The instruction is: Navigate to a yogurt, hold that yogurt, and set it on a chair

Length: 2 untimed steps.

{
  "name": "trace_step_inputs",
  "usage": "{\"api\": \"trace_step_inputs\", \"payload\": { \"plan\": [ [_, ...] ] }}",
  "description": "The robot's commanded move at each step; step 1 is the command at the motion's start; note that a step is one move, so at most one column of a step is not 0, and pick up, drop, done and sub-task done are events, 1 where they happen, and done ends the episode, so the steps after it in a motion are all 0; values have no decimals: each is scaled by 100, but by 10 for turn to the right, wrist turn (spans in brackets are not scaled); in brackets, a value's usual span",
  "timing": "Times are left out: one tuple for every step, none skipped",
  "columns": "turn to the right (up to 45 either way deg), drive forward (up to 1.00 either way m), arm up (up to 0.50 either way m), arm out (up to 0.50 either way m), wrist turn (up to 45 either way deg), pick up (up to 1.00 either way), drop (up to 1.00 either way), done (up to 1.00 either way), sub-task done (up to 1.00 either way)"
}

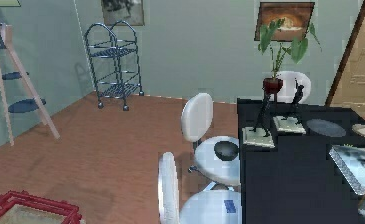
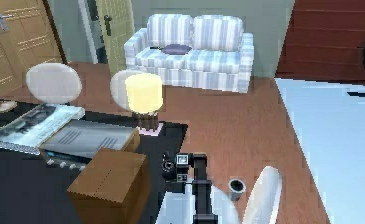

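My arm (image 2: 204, 192) rises from the bottom of the arm side view, with its two white marker squares (image 2: 174, 163) at the far end. The gripper (image 2: 156, 166) lies just left of them, against a brown cardboard box (image 2: 110, 182) and the black table (image 2: 30, 175); I cannot tell whether it holds anything. A small dark cup-shaped thing with a pale rim (image 2: 237, 187) sits just right of the arm, too small to name. White chairs stand around the table: one (image 2: 264, 196) beside the arm, two more (image 2: 52, 82) (image 2: 130, 88) farther out, others (image 1: 197, 116) (image 1: 170, 186) in the forward view.
The black table (image 1: 290, 175) carries a potted plant (image 1: 280, 50), dark statues (image 1: 258, 128), a plate (image 1: 326, 127), a tray (image 1: 352, 165) and a pale yellow lamp (image 2: 143, 97). A dark lump (image 1: 226, 150) lies on a chair seat. Striped sofa (image 2: 195, 50), wire cart (image 1: 114, 65), ladder shelf (image 1: 15, 80); open wood floor between.
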Motion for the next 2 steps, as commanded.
{"api": "trace_step_inputs", "payload": {
  "plan": [
    [0,0,0,-8,0,0,0,0,0],
    [0,0,0,0,0,0,0,100,0]
  ]
}}
